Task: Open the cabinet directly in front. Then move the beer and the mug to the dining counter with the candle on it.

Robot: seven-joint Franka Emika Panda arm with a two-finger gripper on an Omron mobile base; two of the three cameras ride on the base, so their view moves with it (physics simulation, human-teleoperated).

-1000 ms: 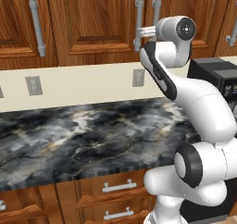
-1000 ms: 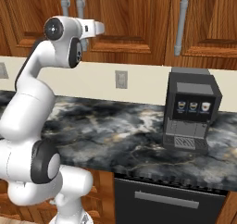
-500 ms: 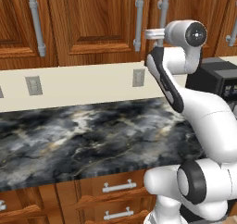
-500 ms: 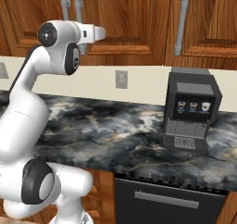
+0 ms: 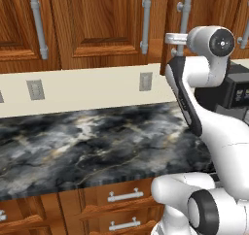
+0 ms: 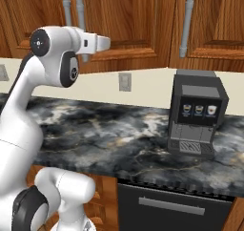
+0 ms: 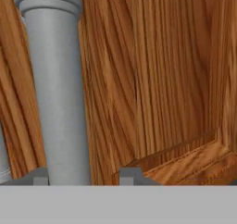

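The cabinet [image 5: 102, 25] is reddish-brown wood with long grey bar handles. Its right door [image 5: 209, 10] stands slightly ajar. My gripper [image 5: 178, 41] is raised to that door's handle [image 5: 184, 20], and it also appears in the right base view as the gripper [image 6: 106, 43]. In the hand view the gripper [image 7: 86, 176] stands open around the handle [image 7: 58, 89], with a gap between the bar and the right fingertip [image 7: 132, 174]. The beer and the mug are hidden. The dining counter and the candle are out of view.
A dark marble counter [image 5: 97, 137] runs below the cabinet, with drawers [image 5: 126, 196] under it. A black coffee machine [image 6: 198, 113] stands on the counter to the right of the arm. Wall outlets [image 5: 145, 81] sit on the cream backsplash.
The right door has swung out a little, with its handle shifting right in the left base view. The hand drew back with it and the fingers have spread wider.
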